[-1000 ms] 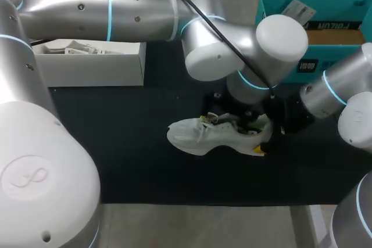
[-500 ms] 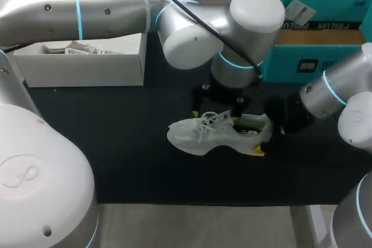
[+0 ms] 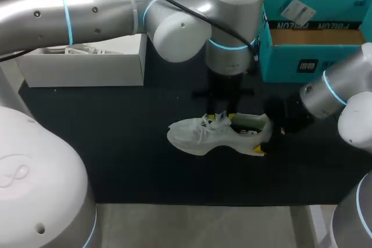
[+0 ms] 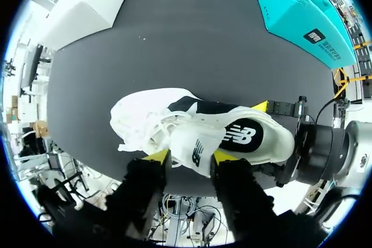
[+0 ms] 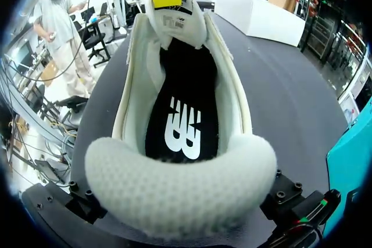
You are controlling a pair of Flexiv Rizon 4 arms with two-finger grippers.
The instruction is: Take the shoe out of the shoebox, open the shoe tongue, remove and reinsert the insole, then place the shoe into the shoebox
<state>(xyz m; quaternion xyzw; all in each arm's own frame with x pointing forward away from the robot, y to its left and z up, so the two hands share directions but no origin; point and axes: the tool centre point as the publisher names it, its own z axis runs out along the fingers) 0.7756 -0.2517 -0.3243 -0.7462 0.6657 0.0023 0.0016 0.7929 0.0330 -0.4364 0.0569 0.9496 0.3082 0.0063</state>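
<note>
A white shoe (image 3: 203, 135) lies on the black mat, toe to the left, with its black insole (image 5: 183, 117) inside. My left gripper (image 3: 224, 119) comes down from above onto the tongue (image 4: 195, 149). Both yellow fingertips (image 4: 157, 156) press the tongue from two sides, so it is shut on it. My right gripper (image 3: 264, 137) straddles the heel (image 5: 180, 193) from the right, one yellow tip (image 4: 260, 106) against the heel's side, and holds the shoe. In the right wrist view the heel hides that gripper's tips. The teal shoebox (image 3: 308, 56) stands open at the back right.
A white box (image 3: 87, 65) with paper inside sits at the back left of the mat. The mat's front edge (image 3: 192, 204) runs well below the shoe. My left arm's elbow (image 3: 232, 4) hangs over the gap between the two boxes.
My left gripper has moved left from above the heel opening to the tongue, and its fingers have closed in on it. The right arm and the shoe have stayed put.
</note>
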